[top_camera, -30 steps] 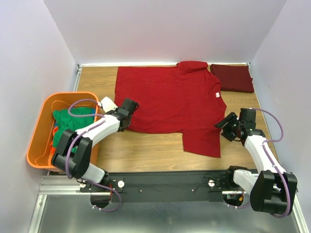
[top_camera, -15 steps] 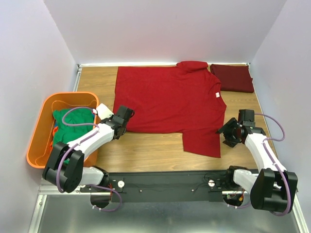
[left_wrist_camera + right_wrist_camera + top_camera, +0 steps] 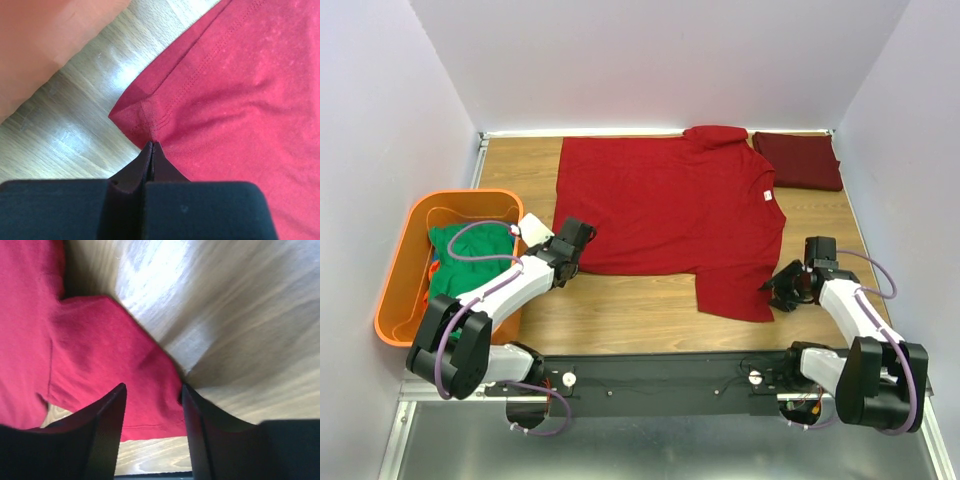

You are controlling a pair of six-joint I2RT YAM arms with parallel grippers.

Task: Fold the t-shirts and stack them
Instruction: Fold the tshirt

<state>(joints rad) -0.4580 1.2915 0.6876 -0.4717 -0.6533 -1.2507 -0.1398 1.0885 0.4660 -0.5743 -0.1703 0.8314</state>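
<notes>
Wooden table [image 3: 620, 320] fills the workspace, and most of its far half is covered by the red tee [image 3: 670, 210]. It lies spread flat with its collar toward the right and its hem toward the left. One sleeve reaches out toward the near edge, and the other is bunched against the back wall.

Off the table's left edge sits an orange tub [image 3: 395, 290] with a green tee [image 3: 455, 245] crumpled inside it. In the far right corner a maroon tee [image 3: 800, 160] lies folded into a small rectangle, just beside the red tee's collar end.

The left arm [image 3: 520, 275] reaches from its base past the tub to the red tee's near hem corner. The right arm [image 3: 855, 310] bends in low toward the near sleeve.

The left gripper [image 3: 151, 146] has its fingers pressed fully together. Its wrist view shows them pinching the red cloth right at the stitched hem corner, which puckers up off the wood.

The right gripper [image 3: 152, 390] has its fingers spread apart. They straddle the outer edge of the near sleeve, with red cloth and bare wood showing between them. They grip nothing, and I cannot tell whether the tips touch the cloth.
</notes>
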